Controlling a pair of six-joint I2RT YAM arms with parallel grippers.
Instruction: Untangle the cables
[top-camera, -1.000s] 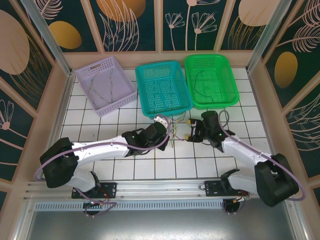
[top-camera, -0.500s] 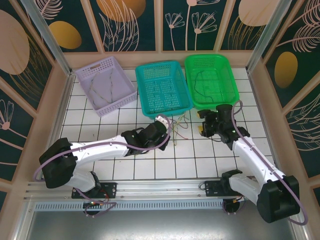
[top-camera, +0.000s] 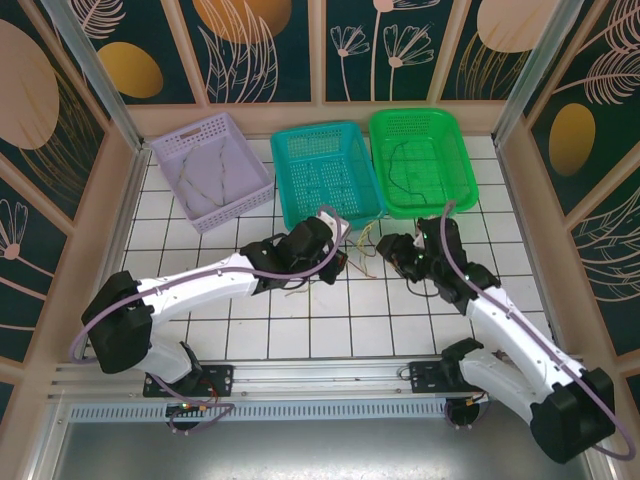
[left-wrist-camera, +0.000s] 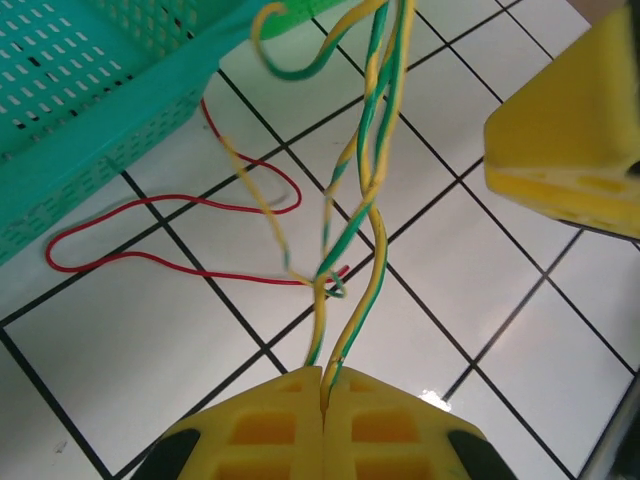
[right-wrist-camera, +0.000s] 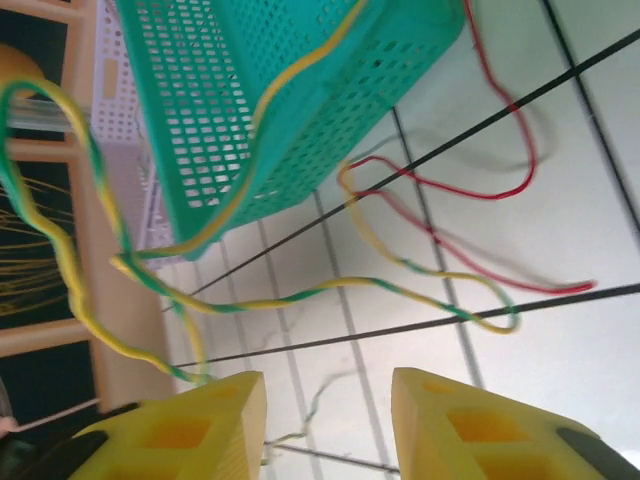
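Pinching twisted green-yellow cables, left tool closed, right tool spread open, thin red wire looped

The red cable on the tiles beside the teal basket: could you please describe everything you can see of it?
The red cable is a thin, glossy, plastic-looking strand lying slack on the white tiled table beside the teal basket. It bends in loose open loops, and one stretch reaches the basket's foot. One end lies free near the twisted green-and-yellow cables, which cross it. The left gripper grips those, not the red one.
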